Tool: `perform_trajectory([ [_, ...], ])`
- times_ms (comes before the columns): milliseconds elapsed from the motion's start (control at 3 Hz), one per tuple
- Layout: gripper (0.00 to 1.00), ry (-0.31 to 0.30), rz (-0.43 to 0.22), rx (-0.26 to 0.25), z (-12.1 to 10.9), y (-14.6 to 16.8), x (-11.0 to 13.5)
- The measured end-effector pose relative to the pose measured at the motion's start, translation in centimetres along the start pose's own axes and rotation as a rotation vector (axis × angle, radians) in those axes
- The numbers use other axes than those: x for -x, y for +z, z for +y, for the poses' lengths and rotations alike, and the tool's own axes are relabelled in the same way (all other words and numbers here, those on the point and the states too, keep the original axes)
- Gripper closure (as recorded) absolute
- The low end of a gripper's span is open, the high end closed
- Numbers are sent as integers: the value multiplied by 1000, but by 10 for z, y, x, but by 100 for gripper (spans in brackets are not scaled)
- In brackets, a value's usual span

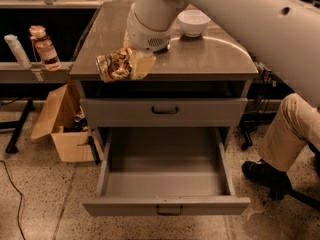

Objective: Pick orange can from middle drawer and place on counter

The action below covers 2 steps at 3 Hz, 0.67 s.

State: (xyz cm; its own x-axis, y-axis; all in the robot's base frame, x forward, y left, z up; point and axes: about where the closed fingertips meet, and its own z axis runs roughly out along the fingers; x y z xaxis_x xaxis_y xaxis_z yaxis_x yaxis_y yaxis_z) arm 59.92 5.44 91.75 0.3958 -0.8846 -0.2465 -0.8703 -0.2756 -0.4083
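Note:
My gripper [131, 65] is shut on the orange can [114, 67], a crinkled orange-gold can with brown and white patches. It holds the can at the front left edge of the counter [215, 54], a little above the top, partly over the edge. The middle drawer [165, 184] is pulled out wide below and its inside shows nothing in it. My white arm crosses the counter from the upper right.
A white bowl [194, 21] stands at the back of the counter. The drawer above [165, 110] is closed. A cardboard box [65, 129] sits on the floor at left. A person's leg [290, 134] and shoe [265, 176] are at right.

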Motion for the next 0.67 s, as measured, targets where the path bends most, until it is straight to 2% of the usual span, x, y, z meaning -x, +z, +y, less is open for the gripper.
perform_trajectory([
  [333,100,-36,35,-52,-33,-7,4],
  [667,100,-44,23,-83,-52,3,-7],
])
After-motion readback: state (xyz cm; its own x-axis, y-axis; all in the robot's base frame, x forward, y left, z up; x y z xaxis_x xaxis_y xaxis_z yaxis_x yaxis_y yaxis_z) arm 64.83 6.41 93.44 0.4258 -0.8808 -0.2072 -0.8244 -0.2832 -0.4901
